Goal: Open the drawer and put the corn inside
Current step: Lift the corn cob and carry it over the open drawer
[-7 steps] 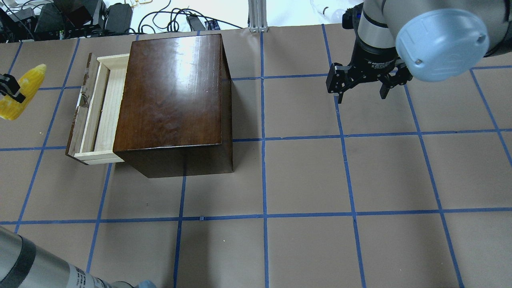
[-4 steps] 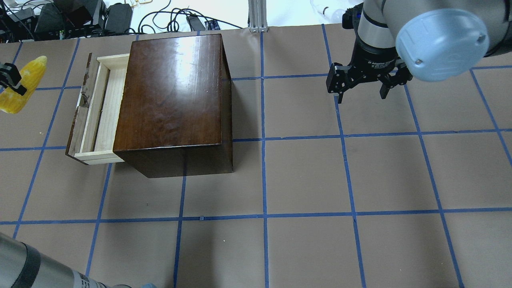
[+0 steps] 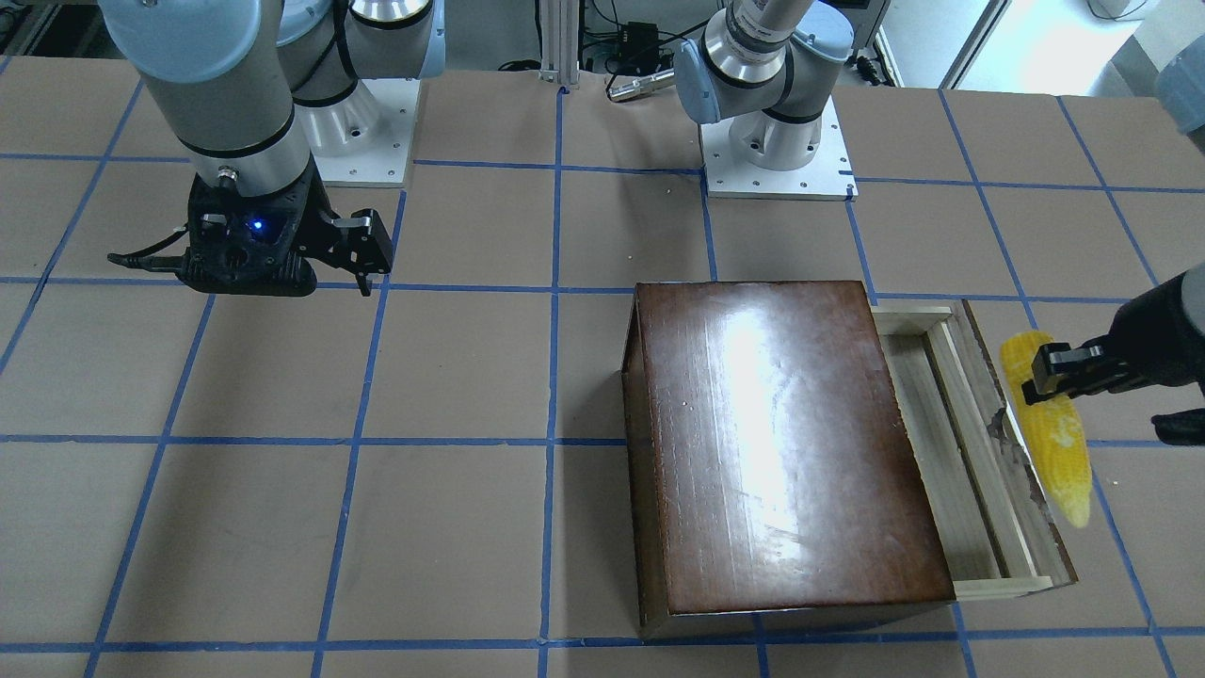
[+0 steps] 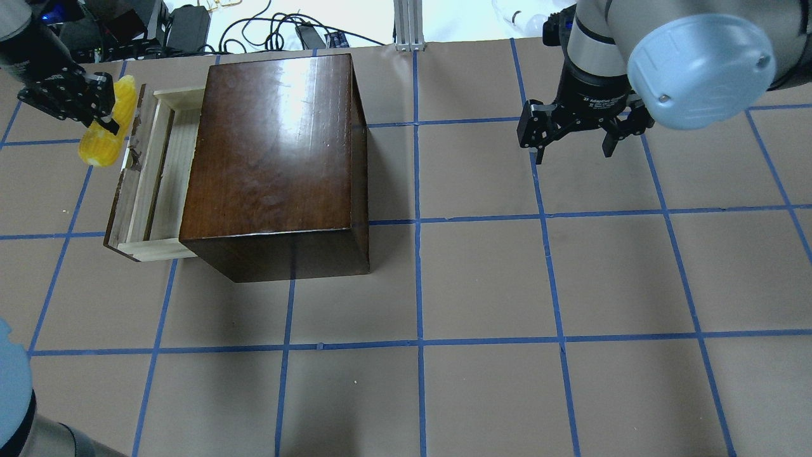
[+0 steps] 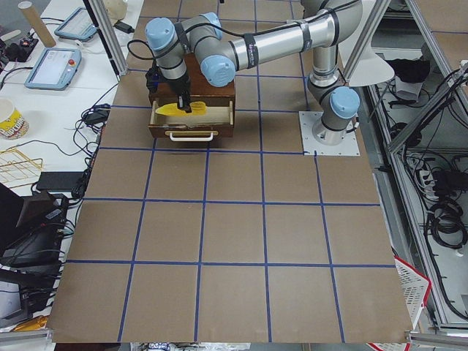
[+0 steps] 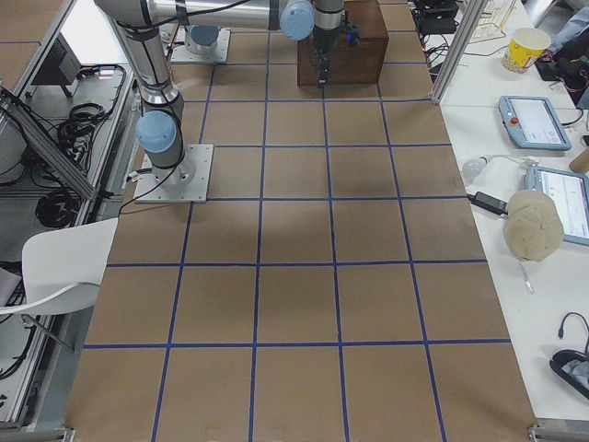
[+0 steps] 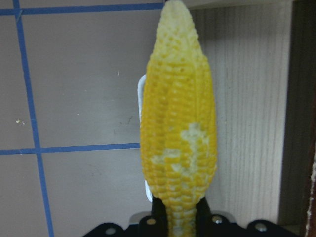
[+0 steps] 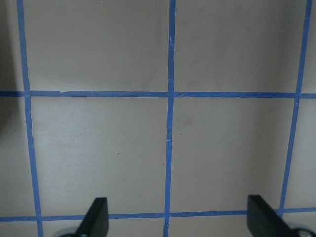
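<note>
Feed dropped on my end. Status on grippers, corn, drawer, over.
Left gripper shut on corn, above drawer front, not yet inside. Right gripper open, idle. Drawer open, nothing seen blocking.

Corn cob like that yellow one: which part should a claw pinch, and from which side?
Probably the thick, blunt end, pinched across its width from the side. The corn tapers to a point, so the wide end gives more to bear on. The left claw holds it there, roughly level, near the open drawer.
</note>
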`<control>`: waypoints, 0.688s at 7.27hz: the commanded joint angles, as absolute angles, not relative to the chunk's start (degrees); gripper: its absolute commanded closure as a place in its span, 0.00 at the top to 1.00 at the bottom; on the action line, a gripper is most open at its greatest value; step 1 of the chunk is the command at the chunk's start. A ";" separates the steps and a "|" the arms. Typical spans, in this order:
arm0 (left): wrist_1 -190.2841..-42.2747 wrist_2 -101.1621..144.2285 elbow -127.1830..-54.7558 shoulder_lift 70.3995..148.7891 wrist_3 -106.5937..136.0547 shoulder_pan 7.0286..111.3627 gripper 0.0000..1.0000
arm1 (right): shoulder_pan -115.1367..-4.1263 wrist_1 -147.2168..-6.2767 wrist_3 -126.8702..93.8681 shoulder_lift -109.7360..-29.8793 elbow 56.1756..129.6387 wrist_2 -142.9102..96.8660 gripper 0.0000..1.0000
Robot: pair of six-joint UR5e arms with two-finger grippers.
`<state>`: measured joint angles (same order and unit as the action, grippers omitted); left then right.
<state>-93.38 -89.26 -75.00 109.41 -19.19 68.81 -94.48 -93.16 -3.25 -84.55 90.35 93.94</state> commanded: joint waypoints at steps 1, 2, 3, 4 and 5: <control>-93.16 -86.42 -76.64 110.65 -16.96 69.79 0.00 | -94.48 -93.16 -3.25 -84.55 90.35 93.87 1.00; -93.16 -85.35 -77.16 111.09 -16.79 69.79 0.00 | -94.48 -93.08 -3.25 -84.55 90.35 93.87 1.00; -92.82 -85.34 -78.56 111.09 -16.18 69.96 0.00 | -94.48 -93.16 -3.25 -84.55 90.35 93.87 1.00; -91.25 -85.34 -80.14 111.35 -16.78 70.05 0.00 | -94.48 -93.16 -3.25 -84.55 90.35 93.87 1.00; -88.36 -85.43 -81.37 111.62 -17.05 69.96 0.00 | -94.48 -93.16 -3.25 -84.55 90.35 93.95 1.00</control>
<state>-91.02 -85.45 -79.77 111.31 -16.75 69.96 -94.48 -93.16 -3.25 -84.55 90.35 93.89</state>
